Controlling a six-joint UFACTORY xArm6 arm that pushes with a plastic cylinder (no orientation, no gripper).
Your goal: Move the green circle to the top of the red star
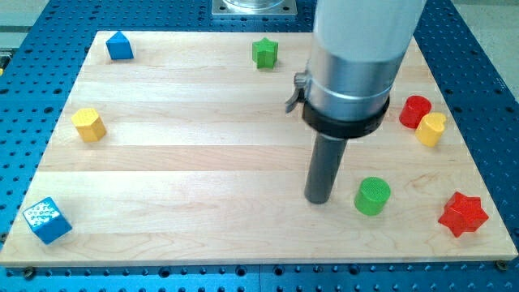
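My tip (318, 199) is down on the wooden tabletop (203, 162), right of centre and toward the view's bottom. My end effector is a plain dark rod, so it has nothing to open or close and it holds nothing; its end just sits on the wood.

The green circle (372, 196) is just to the view's right of my tip, close beside it, with a thin strip of wood showing between us. It stands upright on a flat face, round top toward the camera. Being round, it has no long axis and no facing direction I can make out.

The red star (463, 214) lies further to the view's right, near the tabletop's bottom right corner, a little lower than the circle and clearly apart from it.

Up the right edge, a red block (415, 110) and a yellow block (431, 129) sit pressed together, the yellow one lower and to the right.

A green star (264, 53) sits at the view's top, near the middle. A blue block (119, 45) with a peaked top is at top left. A yellow hexagon (88, 124) is on the left side. A blue cube (47, 220) sits tilted at the bottom left corner.

No containers here, only loose blocks on the wood.
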